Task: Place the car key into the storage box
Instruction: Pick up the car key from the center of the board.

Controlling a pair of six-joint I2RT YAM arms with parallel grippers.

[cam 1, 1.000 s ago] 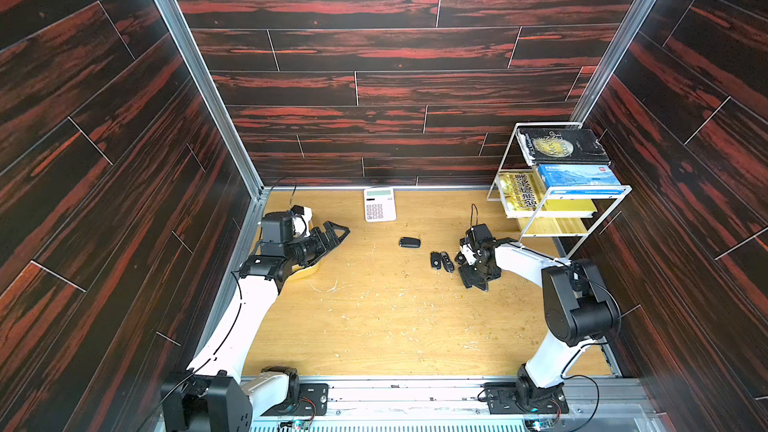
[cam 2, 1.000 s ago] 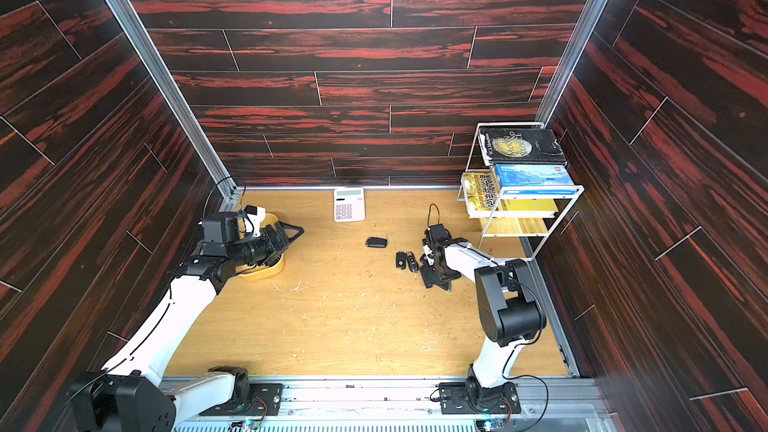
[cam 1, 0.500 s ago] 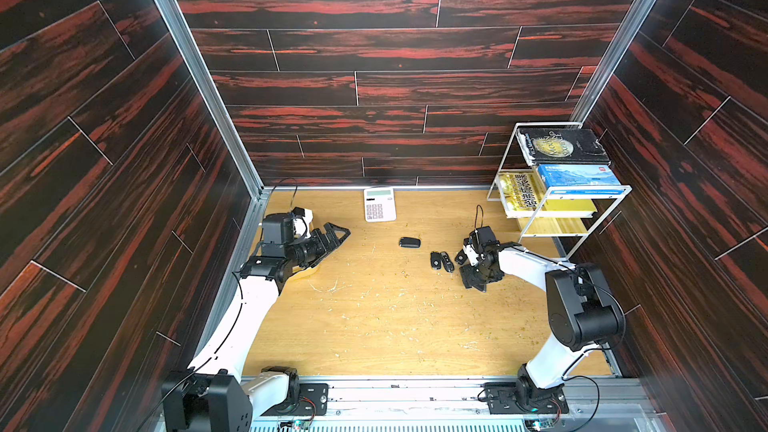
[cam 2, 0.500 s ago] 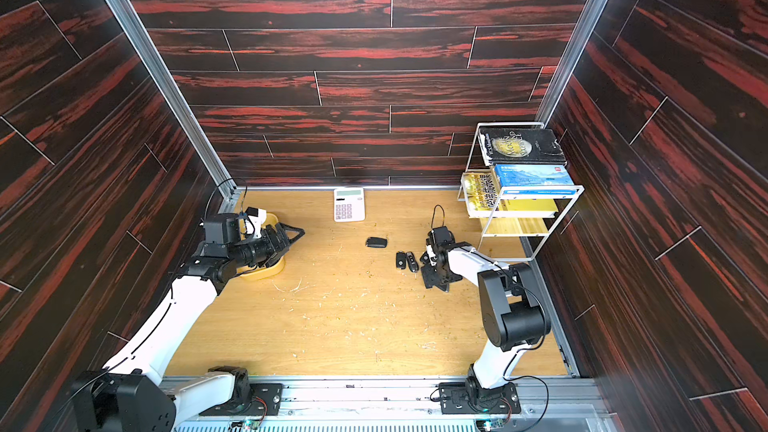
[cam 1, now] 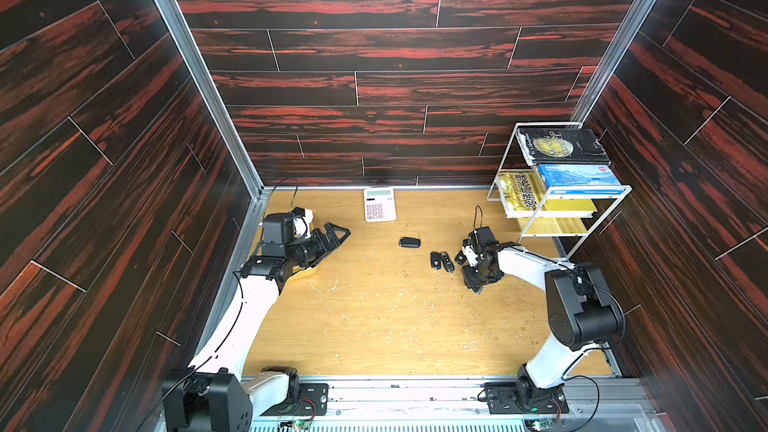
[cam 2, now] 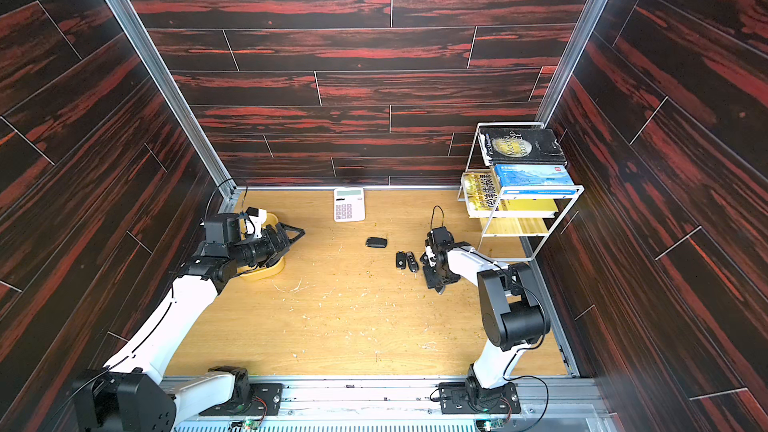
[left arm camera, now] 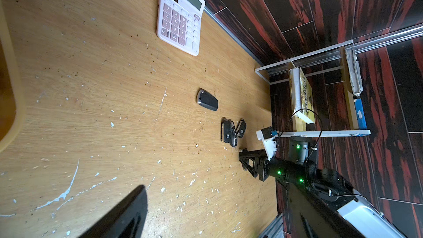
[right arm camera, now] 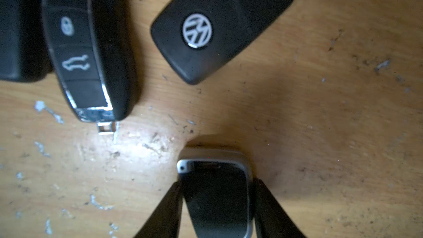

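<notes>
The right gripper (right arm camera: pixel 217 183) was at the bottom centre of the right wrist view, and its 2 black fingers (right arm camera: pixel 167 211) were closing on either side of the car key (right arm camera: pixel 215 204), a black fob with a silver rim. It was not yet a closed grip on the fob. Whether the fob was off the wooden table (cam 1: pixel 374 326) I could not tell.

Just beyond it lay a Volkswagen key (right arm camera: pixel 219 28) and, beside that, a 3-button fob (right arm camera: pixel 84 49), both flat on the wood. In both top views that cluster sat right of centre. A lone black fob (cam 1: pixel 409 242) lay a little apart from it, toward the white calculator (cam 1: pixel 379 204) by the back wall. The white wire book rack (cam 1: pixel 557 235) stood at the right edge of the table.

Over at the left, the yellow storage box (cam 2: pixel 266 273) sat well apart from the key. The left gripper (cam 1: pixel 338 238) hung over its rim, jaws spread wide, holding nothing.
</notes>
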